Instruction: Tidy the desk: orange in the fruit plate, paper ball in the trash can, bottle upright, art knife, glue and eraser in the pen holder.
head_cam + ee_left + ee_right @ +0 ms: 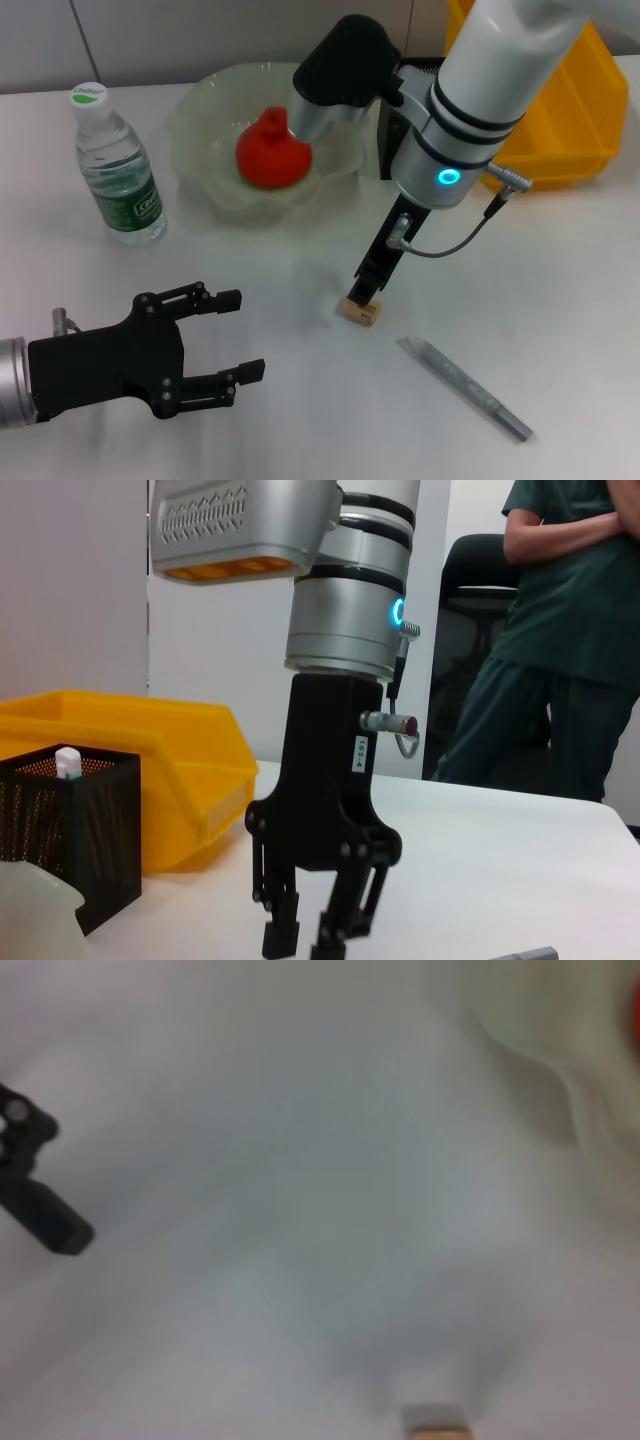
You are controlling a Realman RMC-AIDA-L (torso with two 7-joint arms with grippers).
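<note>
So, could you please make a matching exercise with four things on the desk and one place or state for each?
Things:
1. bottle
2. red fruit
3. eraser
4. art knife

Places or states:
A. lying flat on the table, near the front
B. in the fruit plate
C. standing upright
D. on the table under the right tool

Pairs: 1-C, 2-B, 3-D, 4-A

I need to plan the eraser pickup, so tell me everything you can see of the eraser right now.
The eraser is a small tan block, apparently rubbery, lying flat on the white desk near the middle, in front of the fruit plate and apart from the art knife. The right gripper stands directly over it, fingertips at its top edge; whether they touch it cannot be told. The right wrist view shows only one pale edge of it.
</note>
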